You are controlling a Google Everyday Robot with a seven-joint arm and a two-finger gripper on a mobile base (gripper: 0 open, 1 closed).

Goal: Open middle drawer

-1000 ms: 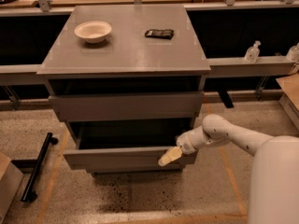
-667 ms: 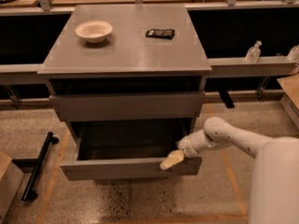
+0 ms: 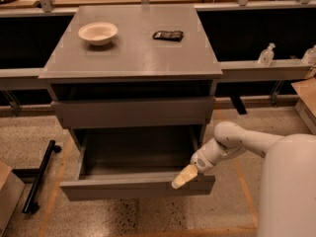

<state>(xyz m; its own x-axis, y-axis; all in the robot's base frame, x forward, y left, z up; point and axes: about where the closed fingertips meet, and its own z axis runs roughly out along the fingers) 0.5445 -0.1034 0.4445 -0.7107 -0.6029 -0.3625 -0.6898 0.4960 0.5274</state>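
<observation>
A grey cabinet (image 3: 133, 58) stands in the middle of the camera view. Under its top is a dark gap, then a closed drawer front (image 3: 133, 112). The drawer below it (image 3: 138, 185) is pulled well out toward me, and its inside looks empty. My gripper (image 3: 181, 177), tan at the tip of the white arm (image 3: 232, 142), rests on the top edge of that open drawer's front panel, toward its right end. Anything under the open drawer is hidden.
A white bowl (image 3: 98, 32) and a small black object (image 3: 168, 35) lie on the cabinet top. A black bar on wheels (image 3: 39, 174) lies on the floor at left. A box corner (image 3: 7, 194) is at far left. Bottles (image 3: 266, 55) stand on a ledge at right.
The lower drawer has slid further out toward me, and my gripper has moved with its front panel, toward the camera.
</observation>
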